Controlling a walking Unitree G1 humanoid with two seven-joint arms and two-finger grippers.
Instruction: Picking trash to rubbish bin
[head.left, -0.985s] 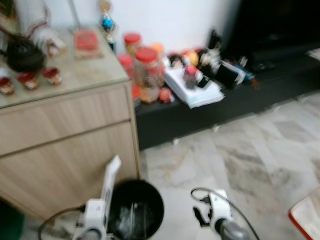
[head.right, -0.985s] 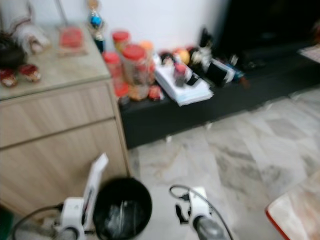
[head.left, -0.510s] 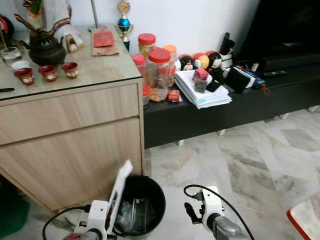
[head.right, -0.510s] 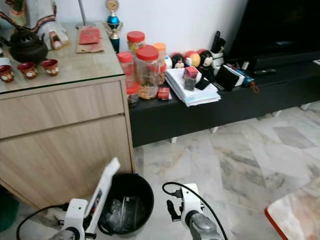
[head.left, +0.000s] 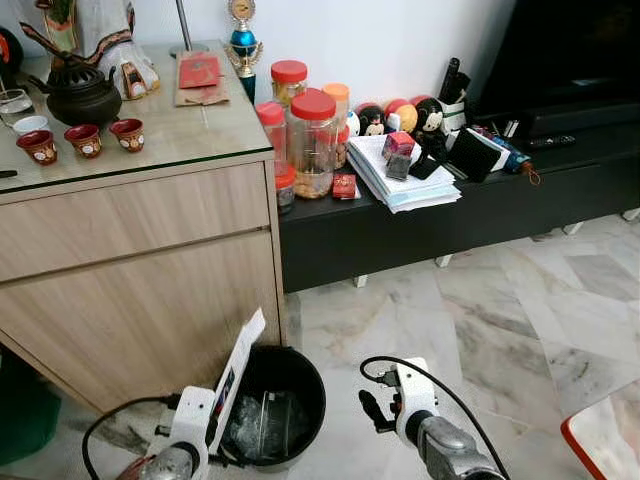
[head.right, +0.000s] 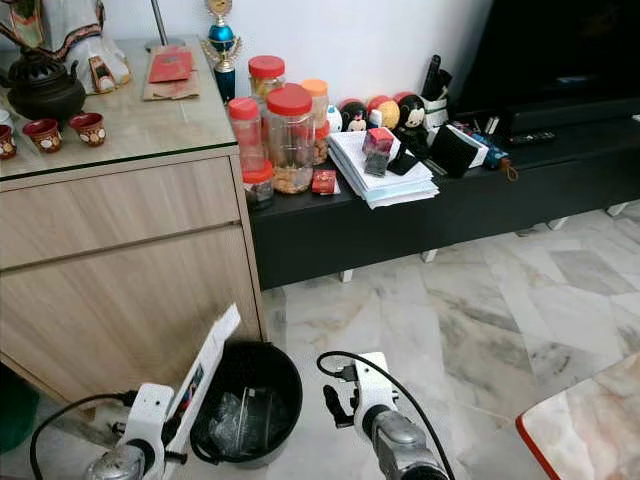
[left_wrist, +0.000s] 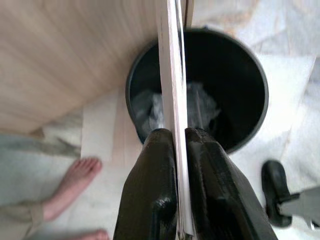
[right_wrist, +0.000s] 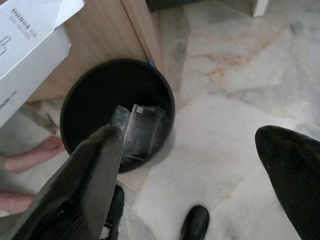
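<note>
We hold the flattened box (left_wrist: 171, 95) clamped in our left gripper (left_wrist: 177, 150) over the bin (head.left: 300, 372); next, release. Our right gripper (right_wrist: 200, 165) hangs spread wide.

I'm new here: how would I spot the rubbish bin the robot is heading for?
Find the light wooden cabinet with the glass top. At the foot of its right-hand corner, on the marble floor, stands a round black plastic bin holding clear crumpled plastic. It sits low between the left gripper, pinching a flat white carton, and the right gripper.
</note>
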